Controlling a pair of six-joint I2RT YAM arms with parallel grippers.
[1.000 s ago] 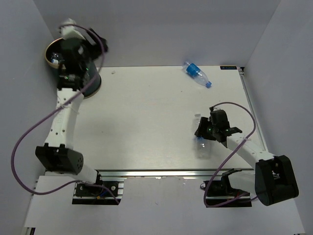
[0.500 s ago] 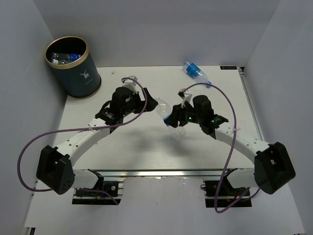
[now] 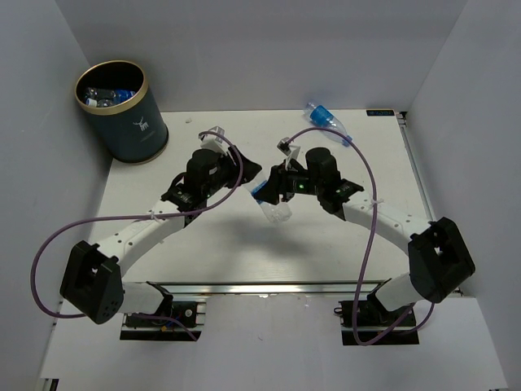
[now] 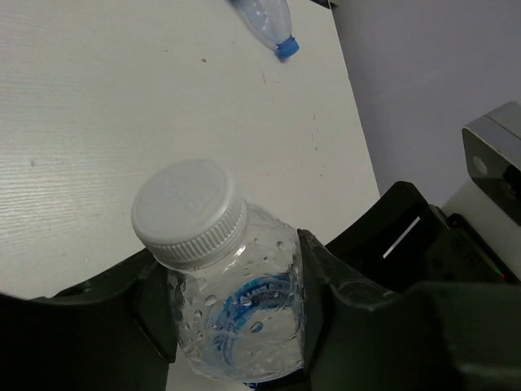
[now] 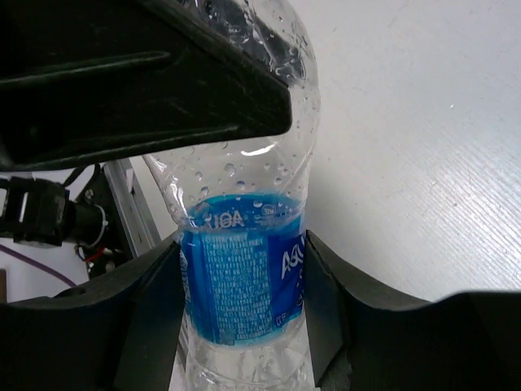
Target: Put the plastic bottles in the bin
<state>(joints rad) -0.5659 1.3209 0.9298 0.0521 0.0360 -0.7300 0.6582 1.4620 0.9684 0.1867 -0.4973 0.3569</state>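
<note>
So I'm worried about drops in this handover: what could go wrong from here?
The left gripper and right gripper both clamp one bottle; if the arms pull apart before one lets go, it may twist loose and fall. Its droplet-beaded plastic might slip. The bin stands far off, so the carry is long.

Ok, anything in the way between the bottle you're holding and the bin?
Nothing visible. No object lies on the table between the blue-labelled bottle and the bin. Both the left end effector and right end effector grip it, so the right must probably release first.
</note>
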